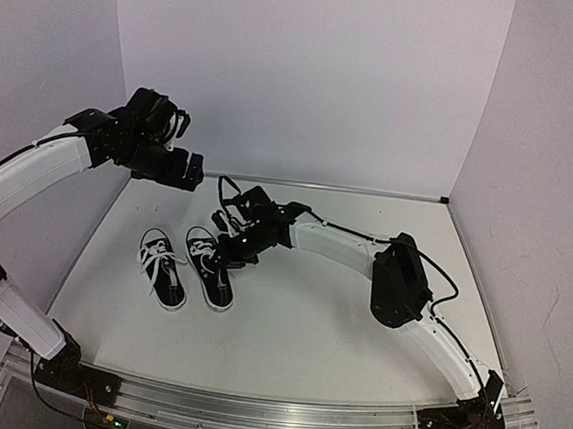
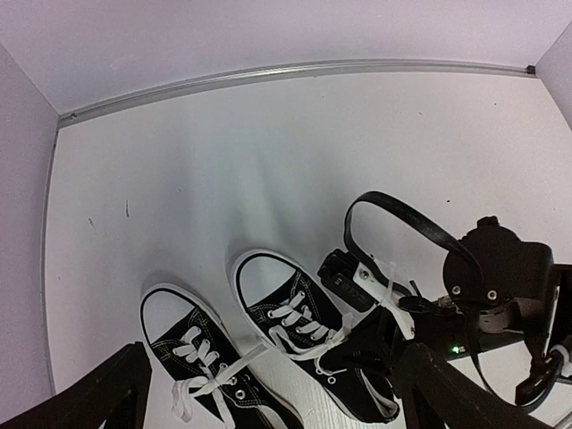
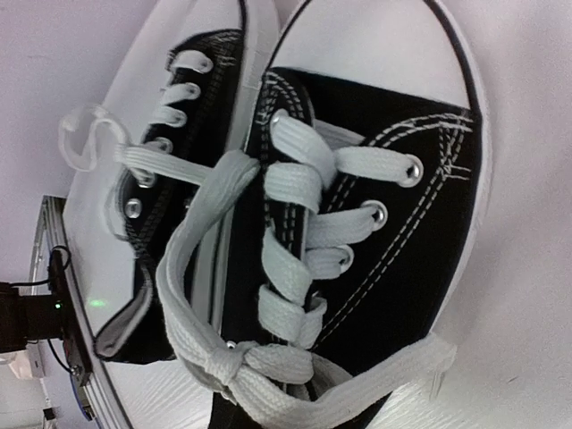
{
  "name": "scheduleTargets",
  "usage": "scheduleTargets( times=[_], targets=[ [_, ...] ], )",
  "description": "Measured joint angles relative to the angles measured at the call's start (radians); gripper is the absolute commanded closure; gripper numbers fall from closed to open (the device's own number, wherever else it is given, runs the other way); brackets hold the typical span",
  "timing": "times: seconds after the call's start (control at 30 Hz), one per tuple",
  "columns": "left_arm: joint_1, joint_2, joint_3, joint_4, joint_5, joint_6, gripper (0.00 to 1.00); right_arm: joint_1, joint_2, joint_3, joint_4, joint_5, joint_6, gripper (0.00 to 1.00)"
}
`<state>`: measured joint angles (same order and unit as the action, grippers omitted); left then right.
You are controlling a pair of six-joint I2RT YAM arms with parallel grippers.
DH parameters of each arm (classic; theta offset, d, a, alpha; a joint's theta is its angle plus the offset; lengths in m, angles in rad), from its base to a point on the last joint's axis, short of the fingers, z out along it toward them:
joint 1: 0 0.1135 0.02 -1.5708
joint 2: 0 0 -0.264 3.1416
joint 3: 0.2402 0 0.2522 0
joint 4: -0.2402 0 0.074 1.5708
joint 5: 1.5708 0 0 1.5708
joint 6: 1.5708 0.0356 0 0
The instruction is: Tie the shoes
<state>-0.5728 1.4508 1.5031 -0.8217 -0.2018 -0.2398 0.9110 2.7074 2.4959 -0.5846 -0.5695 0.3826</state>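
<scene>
The right fingers (image 1: pixel 231 253), drawn together, sit down at the white laces (image 3: pixel 295 188) of the right-hand shoe (image 1: pixel 216 287); whether they pinch a lace cannot be told. The left-hand shoe (image 1: pixel 164 276) lies just beside it, the black pair side by side on the white worktop (image 1: pixel 305 347), left of centre. The left fingers (image 2: pixel 98 393), spread wide, hang high over the far left of the worktop, well apart from both shoes.
</scene>
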Motion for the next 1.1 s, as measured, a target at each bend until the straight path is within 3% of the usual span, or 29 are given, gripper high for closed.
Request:
scheduleTargets(
  times=[0.33,0.4,0.47,0.63,0.9,1.1],
  targets=[
    [0.019,0.032,0.002,0.000,0.029,0.005,0.00,0.002,0.018,-0.002,0.080,0.036,0.035,0.97],
    [0.020,0.037,0.002,0.002,0.039,0.004,0.01,0.002,0.019,-0.002,0.094,0.047,0.037,0.67],
    [0.020,0.043,0.002,0.002,0.048,0.003,0.00,0.000,0.019,-0.001,0.109,0.049,0.037,0.44],
    [0.022,0.062,0.002,0.004,0.110,-0.012,0.01,-0.013,-0.017,-0.070,0.179,0.020,0.028,0.35],
    [0.023,0.200,0.089,0.028,0.271,-0.087,0.00,-0.156,-0.437,-0.523,0.172,0.028,-0.003,0.02],
    [0.024,0.310,0.208,0.113,0.387,-0.125,0.00,-0.321,-0.838,-0.764,0.221,0.056,-0.019,0.02]
  ],
)
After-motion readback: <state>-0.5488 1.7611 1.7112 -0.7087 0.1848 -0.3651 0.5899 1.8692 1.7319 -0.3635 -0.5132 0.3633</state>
